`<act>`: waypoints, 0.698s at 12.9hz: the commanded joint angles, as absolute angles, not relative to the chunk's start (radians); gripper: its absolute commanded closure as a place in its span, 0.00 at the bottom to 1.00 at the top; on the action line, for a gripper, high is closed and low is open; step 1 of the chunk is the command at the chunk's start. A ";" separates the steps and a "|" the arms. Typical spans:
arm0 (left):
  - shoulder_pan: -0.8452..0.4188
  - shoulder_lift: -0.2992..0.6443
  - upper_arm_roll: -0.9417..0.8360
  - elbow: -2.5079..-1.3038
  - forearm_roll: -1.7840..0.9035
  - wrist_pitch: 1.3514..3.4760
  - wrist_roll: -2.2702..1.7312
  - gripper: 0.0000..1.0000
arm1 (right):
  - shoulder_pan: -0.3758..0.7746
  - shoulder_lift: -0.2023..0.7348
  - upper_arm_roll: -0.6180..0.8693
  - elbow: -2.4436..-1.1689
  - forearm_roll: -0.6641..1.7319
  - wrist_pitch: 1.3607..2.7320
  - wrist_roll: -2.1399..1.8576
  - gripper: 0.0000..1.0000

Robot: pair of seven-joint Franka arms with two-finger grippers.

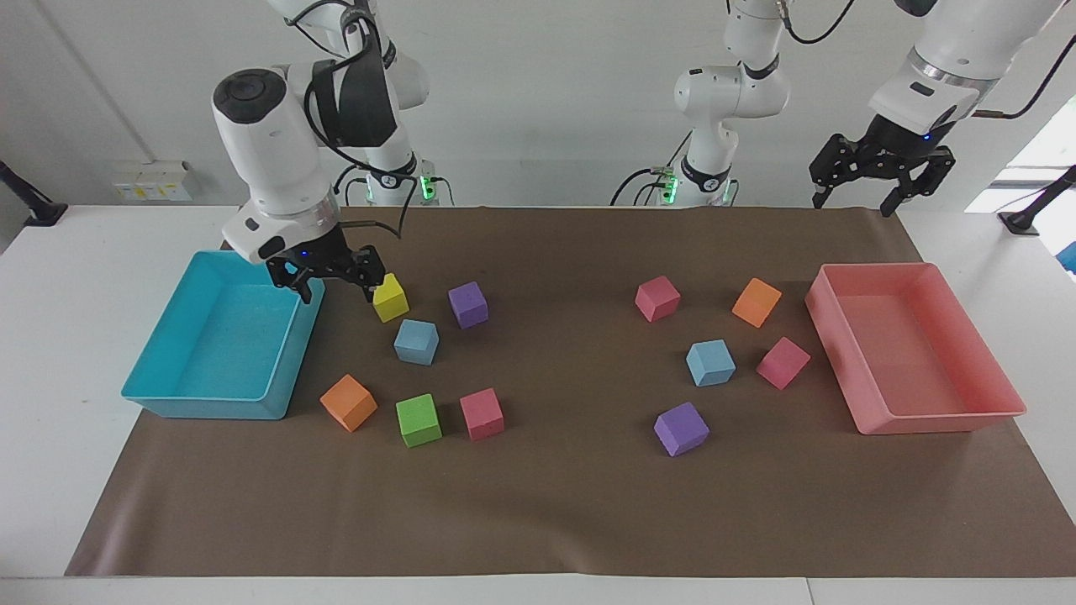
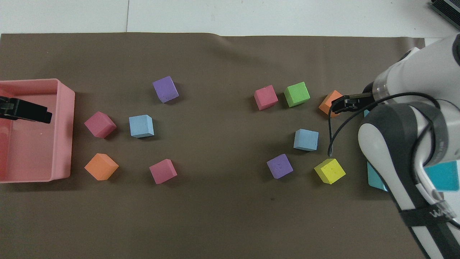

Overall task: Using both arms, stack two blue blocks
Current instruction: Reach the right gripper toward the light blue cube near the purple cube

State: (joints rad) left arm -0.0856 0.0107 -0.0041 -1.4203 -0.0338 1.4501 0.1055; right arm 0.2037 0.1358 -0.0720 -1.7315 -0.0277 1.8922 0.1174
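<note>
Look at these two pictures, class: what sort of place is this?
Most likely a robotics lab set up for practice. Two white arms are fixed at a table's edge, a brown mat covers the table, and small coloured foam cubes lie between a cyan tray and a pink tray.
</note>
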 commanded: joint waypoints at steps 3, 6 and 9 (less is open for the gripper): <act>-0.077 -0.009 -0.008 -1.443 -0.035 1.451 0.097 0.00 | 0.245 0.150 -0.069 -1.911 -0.037 2.115 0.190 0.00; -0.077 -0.009 -0.008 -1.443 -0.035 1.450 0.097 0.00 | 0.248 0.169 -0.067 -1.963 -0.037 2.170 0.202 0.00; -0.077 -0.009 -0.008 -1.443 -0.035 1.451 0.097 0.00 | 0.247 0.181 -0.067 -2.016 -0.035 2.229 0.216 0.00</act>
State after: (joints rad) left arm -0.0856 0.0107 -0.0041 -1.4203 -0.0338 1.4501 0.1053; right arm 0.2493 0.1863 -0.0711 -1.9749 -0.0276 2.1943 0.1948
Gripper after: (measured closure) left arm 0.000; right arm 0.000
